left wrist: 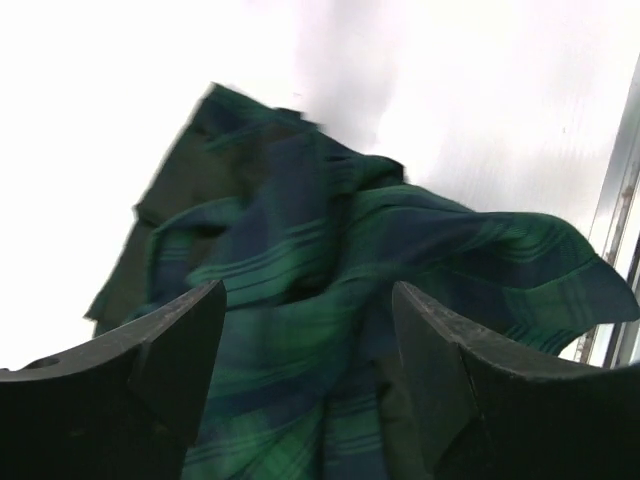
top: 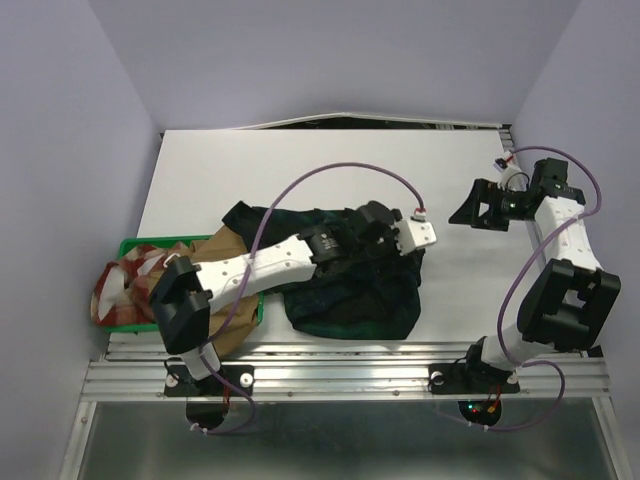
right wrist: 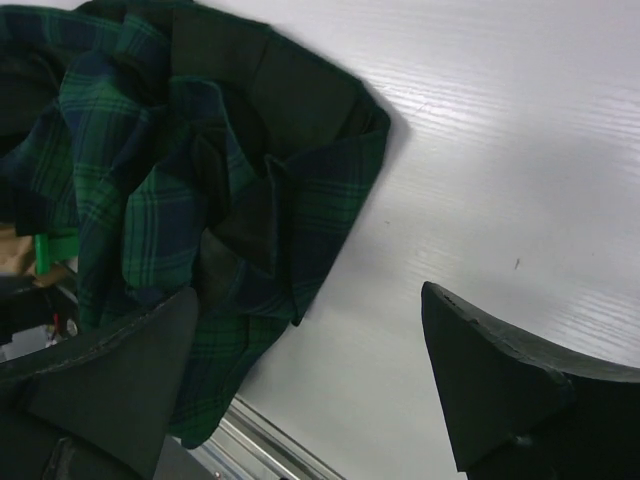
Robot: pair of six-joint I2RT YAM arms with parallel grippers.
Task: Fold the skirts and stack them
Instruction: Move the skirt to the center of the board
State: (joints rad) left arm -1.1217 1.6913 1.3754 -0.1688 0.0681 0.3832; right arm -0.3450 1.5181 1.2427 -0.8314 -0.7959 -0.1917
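The dark green-and-navy tartan skirt lies crumpled at the table's near middle. It also shows in the left wrist view and the right wrist view. My left gripper hovers over it, its jaws standing open with the cloth below them, not pinched. The tan-brown skirt and the red-and-cream checked skirt lie heaped at the near left, partly under the left arm. My right gripper is open over bare table at the far right, well off the tartan cloth.
A green plastic tray sits under the heaped skirts at the left edge. The white table stretches behind the tartan skirt. An aluminium rail runs along the near edge, and purple walls close both sides.
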